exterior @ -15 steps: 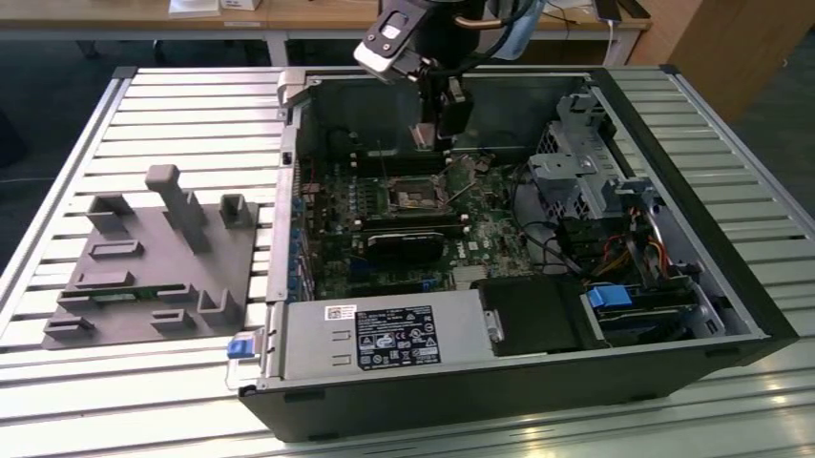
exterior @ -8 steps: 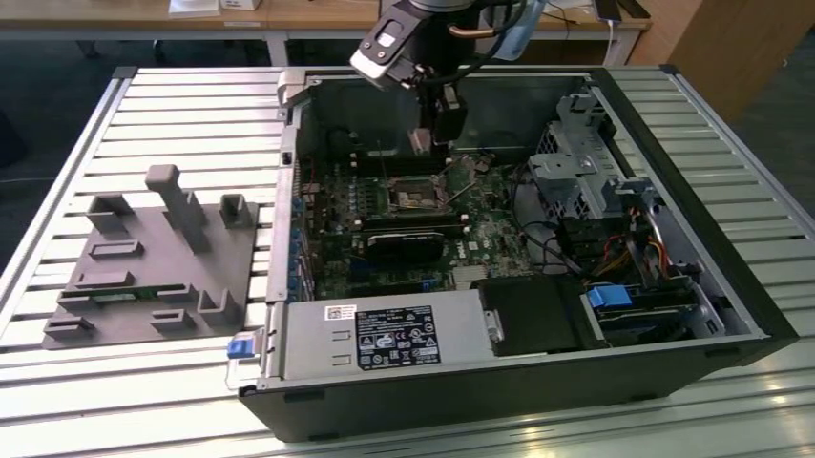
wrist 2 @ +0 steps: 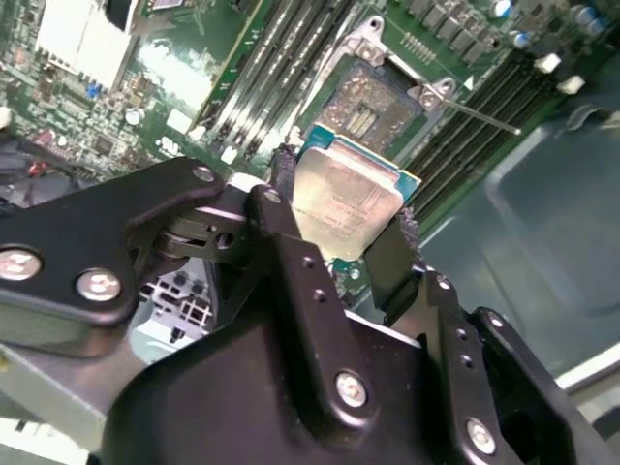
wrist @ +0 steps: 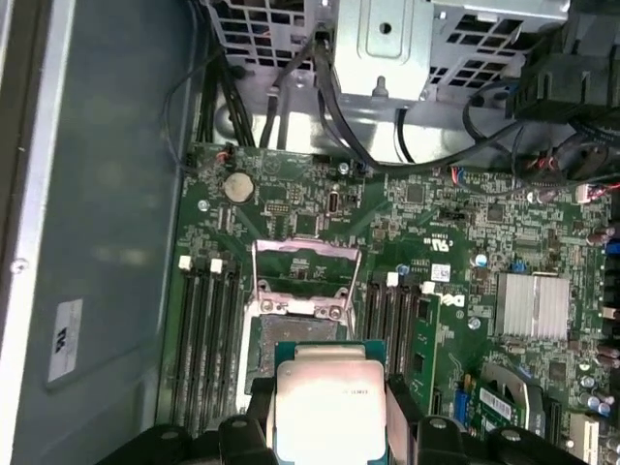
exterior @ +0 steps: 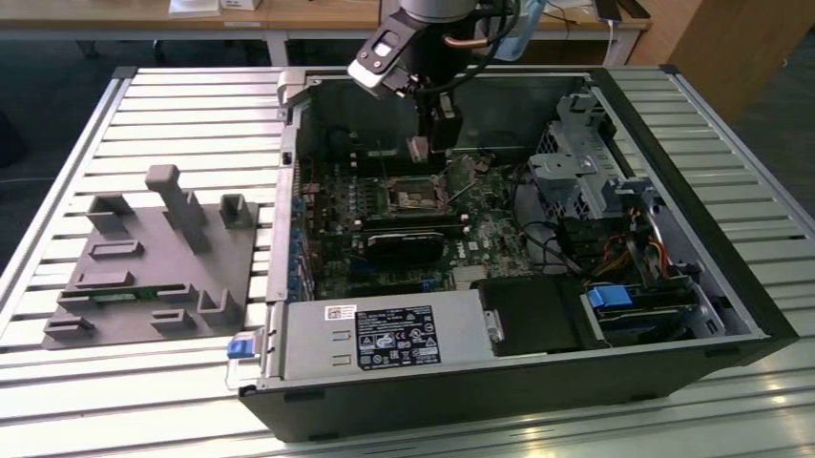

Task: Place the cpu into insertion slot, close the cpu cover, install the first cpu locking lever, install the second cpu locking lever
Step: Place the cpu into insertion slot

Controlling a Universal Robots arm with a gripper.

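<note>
Second wrist view is showing the claw [wrist 2: 341, 205] clamping the cpu [wrist 2: 351, 184] by two opposite edges, with black fingers [wrist 2: 387, 262] pressing on either side of its silver-grey top. The chip is hanging above the board and is not yet seated.

Just beyond the claw's tips, the insertion slot [wrist 2: 373, 102] is lying open, with its contact field showing. In the first wrist view the cpu [wrist: 329, 407] is covering the near edge of the insertion slot [wrist: 291, 334]. The cpu cover [wrist: 305, 248] is standing raised on the far side of the slot from the claw.

Memory slots [wrist: 208, 339] are running along both sides of the socket. Farther from the claw, a round coin battery [wrist: 238, 185] and a finned silver heatsink [wrist: 533, 305] are sitting on the green motherboard [wrist: 426, 223].

In the exterior view the claw [exterior: 427, 143] is reaching down into the open computer case [exterior: 510, 401], with the insertion slot [exterior: 418, 197] lying below it. Well away from the claw, a grey fixture [exterior: 153, 258] is resting on the slatted table [exterior: 166, 105].
</note>
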